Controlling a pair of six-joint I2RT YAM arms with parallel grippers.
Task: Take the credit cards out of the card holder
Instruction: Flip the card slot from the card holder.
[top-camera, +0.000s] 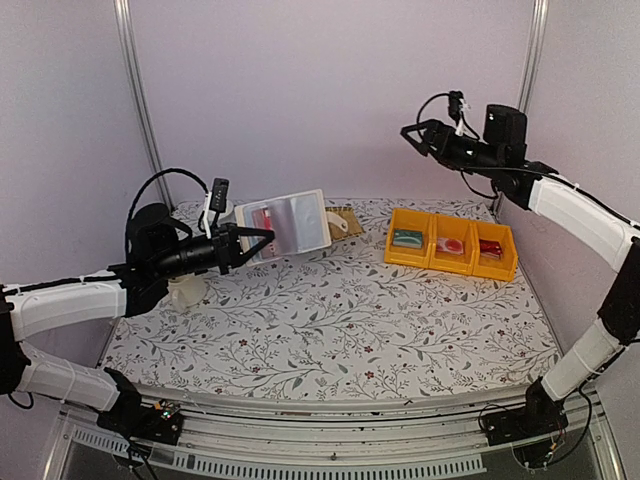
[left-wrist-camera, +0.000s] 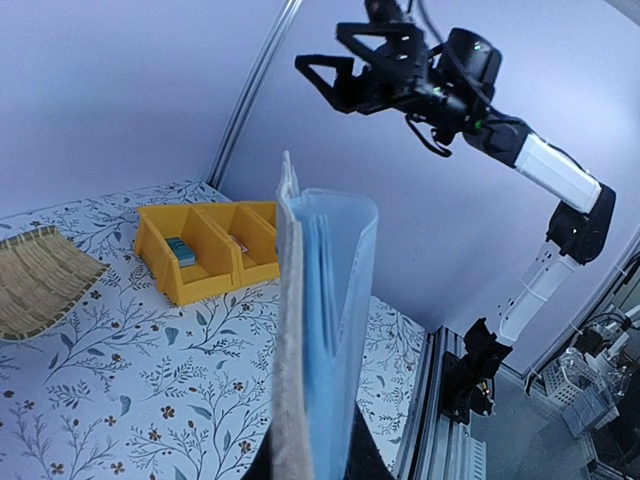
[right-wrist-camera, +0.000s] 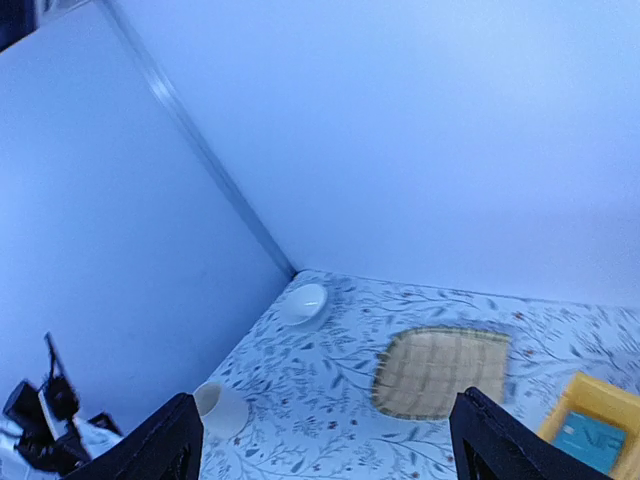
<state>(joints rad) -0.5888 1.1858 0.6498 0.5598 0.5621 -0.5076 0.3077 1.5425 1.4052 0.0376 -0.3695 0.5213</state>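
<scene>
Left gripper (top-camera: 247, 240) clamps unfolded card holder (top-camera: 295, 225) aloft, likely exposing red credit card (top-camera: 266, 219) for pulling; right gripper (top-camera: 415, 132) gapes wide, empty.

card holder (left-wrist-camera: 290, 370) upright, edge-on, before yellow bins (left-wrist-camera: 205, 285).

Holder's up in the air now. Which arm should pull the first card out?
Right. The right gripper is open, empty and raised, while the left gripper is shut on the open card holder, holding it up with a red-pink card showing inside.
</scene>
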